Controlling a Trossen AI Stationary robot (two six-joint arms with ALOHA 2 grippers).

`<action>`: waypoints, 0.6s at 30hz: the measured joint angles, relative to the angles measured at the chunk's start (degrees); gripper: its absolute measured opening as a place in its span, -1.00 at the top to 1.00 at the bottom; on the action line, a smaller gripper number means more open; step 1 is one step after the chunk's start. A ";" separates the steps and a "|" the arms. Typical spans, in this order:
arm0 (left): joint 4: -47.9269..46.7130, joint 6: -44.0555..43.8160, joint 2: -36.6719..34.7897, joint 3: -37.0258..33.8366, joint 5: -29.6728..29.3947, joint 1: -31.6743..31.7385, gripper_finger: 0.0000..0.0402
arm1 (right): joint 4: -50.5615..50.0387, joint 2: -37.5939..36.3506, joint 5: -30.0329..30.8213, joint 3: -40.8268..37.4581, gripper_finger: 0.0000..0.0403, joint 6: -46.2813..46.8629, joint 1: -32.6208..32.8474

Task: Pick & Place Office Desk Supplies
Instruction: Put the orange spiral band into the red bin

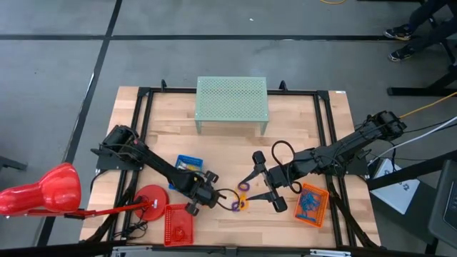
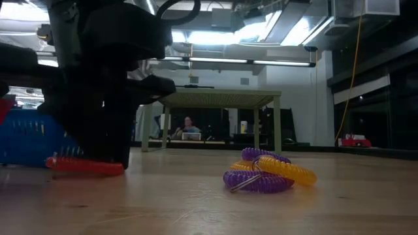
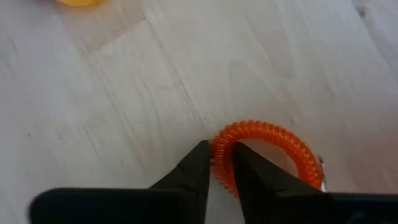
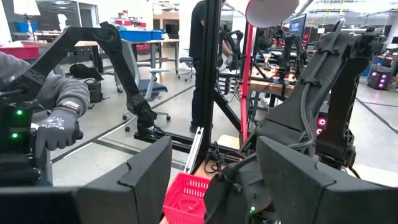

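Observation:
An orange coil loop [image 3: 267, 146] lies flat on the wooden table [image 1: 300, 135]; in the low view it shows as a red coil [image 2: 85, 166]. My left gripper [image 3: 219, 149] comes down on it just right of the red tray [image 1: 178, 223] and is shut on its ring. A purple coil and a yellow coil [image 2: 268, 173] lie tangled together on the table between the two arms. My right gripper [image 1: 250, 187] hangs open and level above the table, near those coils, touching nothing. My left gripper pinches the orange loop's coiled ring at one side [image 3: 221, 168], with one finger [image 3: 249, 165] inside the loop and the other [image 3: 196, 163] outside it. The fingers come steeply from above and lie across the ring. The loop rests flat on the table.
A blue tray [image 1: 189, 163] stands behind the left arm and an orange tray [image 1: 313, 205] holding blue items stands under the right arm. A green mesh shelf [image 1: 232, 106] stands at the far middle. A red desk lamp [image 1: 43, 191] reaches in from the left.

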 joint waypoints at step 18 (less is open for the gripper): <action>2.46 -1.53 -7.02 0.28 0.90 0.97 0.94 | -0.01 0.00 -0.02 0.00 -0.17 0.04 0.00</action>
